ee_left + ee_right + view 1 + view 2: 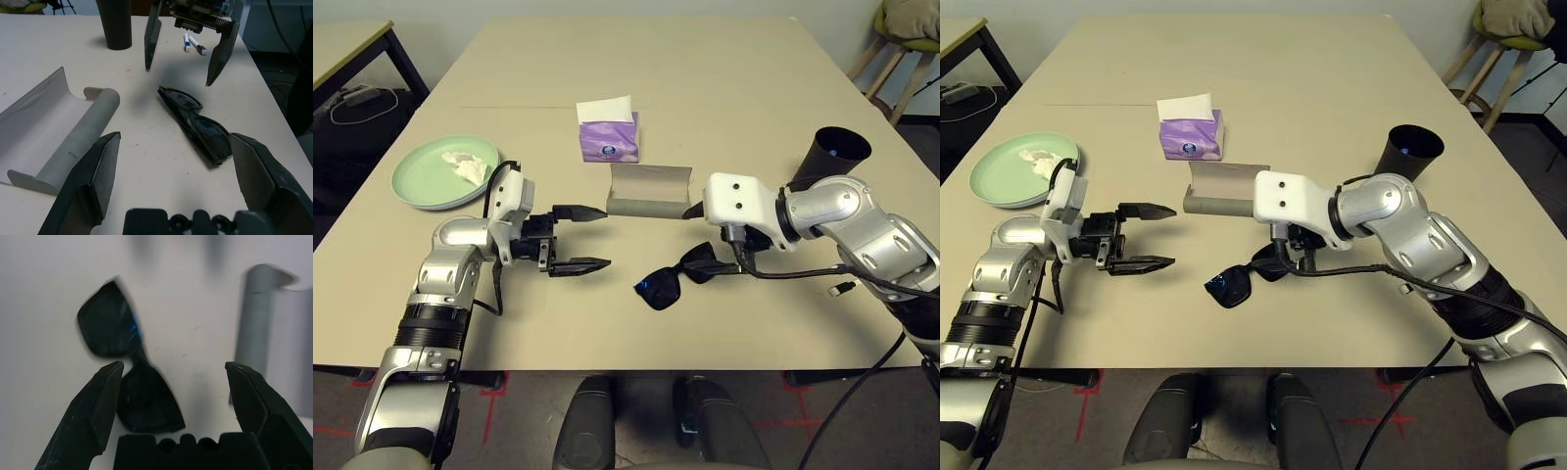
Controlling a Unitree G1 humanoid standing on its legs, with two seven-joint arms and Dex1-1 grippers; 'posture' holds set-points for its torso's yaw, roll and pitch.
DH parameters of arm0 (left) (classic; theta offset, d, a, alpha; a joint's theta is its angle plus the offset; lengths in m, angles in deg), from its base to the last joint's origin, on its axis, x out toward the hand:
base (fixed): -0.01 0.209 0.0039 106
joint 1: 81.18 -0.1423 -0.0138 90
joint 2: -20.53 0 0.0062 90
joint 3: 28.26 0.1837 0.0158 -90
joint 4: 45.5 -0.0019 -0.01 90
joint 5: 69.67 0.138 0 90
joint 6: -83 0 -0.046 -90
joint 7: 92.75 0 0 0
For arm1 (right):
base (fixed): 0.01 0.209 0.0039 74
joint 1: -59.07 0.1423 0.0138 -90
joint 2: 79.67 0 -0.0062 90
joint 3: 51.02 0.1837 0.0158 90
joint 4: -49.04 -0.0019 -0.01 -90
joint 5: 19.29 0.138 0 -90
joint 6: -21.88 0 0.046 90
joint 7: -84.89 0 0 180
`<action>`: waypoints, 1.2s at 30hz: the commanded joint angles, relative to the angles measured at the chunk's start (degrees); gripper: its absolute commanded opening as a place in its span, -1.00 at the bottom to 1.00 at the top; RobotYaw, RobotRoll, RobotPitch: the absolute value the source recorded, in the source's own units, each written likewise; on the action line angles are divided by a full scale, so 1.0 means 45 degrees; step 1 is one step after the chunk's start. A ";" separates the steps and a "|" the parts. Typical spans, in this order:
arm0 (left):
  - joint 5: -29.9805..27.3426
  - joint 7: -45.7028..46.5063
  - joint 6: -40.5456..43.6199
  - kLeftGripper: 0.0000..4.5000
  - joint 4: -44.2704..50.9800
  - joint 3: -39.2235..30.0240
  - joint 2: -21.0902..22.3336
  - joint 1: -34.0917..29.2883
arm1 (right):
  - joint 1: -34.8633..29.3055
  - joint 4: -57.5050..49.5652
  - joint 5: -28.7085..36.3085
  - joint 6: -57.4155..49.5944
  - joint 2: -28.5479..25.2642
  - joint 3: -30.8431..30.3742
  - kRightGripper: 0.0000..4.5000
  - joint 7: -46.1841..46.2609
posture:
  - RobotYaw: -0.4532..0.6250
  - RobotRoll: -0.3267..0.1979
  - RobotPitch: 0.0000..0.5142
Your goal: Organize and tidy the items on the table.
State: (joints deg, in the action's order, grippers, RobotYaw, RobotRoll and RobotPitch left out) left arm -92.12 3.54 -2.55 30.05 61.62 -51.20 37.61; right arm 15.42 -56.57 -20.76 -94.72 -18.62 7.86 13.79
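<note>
the right gripper (173, 372), spread wide, hangs just above the black plastic sunglasses (680, 276); the open grey oblong case (649, 190) waits just beyond; next it must drop and pinch them; the left gripper (584, 238) is spread, empty.

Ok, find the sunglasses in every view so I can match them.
Left eye: sunglasses centre, under the right arm.
Right eye: sunglasses centre, below the right hand.
Left wrist: sunglasses mid-frame.
Right wrist: sunglasses centre-left.
Shared landmark: the open grey case beside them.
</note>
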 commanded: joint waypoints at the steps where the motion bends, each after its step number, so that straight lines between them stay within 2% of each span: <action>1: -0.0095 0.0082 0.0149 0.99 0.0300 0.0190 -0.0018 -0.0199 | 0.0516 -0.0207 -0.0970 0.1168 -0.0134 -0.0910 1.00 -0.1052 | 0.33 0.25 -0.38; 5: -0.0091 0.0151 0.0149 0.99 0.0349 0.0186 0.0034 -0.0237 | 0.0858 0.0295 -0.1876 0.2551 0.0374 -0.1345 1.00 -0.1219 | 0.34 0.25 -0.39; 16: -0.0249 0.0486 0.0056 0.99 0.1605 0.0046 0.0333 -0.1199 | 0.1092 0.0882 -0.3088 0.3539 0.1450 -0.1533 1.00 -0.1786 | 0.36 0.25 -0.42; 26: -0.0311 0.0770 0.0063 0.99 0.2110 -0.0042 0.0666 -0.1650 | 0.1020 0.1481 -0.3930 0.4167 0.1845 -0.1545 1.00 -0.1991 | 0.38 0.25 -0.45; 36: -0.0449 0.0889 0.0116 0.99 0.2037 -0.0175 0.0846 -0.1764 | 0.0871 0.1847 -0.4175 0.4430 0.1982 -0.1426 1.00 -0.2164 | 0.38 0.25 -0.46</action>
State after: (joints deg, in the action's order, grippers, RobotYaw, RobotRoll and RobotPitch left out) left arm -93.58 7.55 -1.93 38.88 60.95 -48.06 30.54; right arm 19.97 -48.59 -39.37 -75.35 -9.72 1.52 4.62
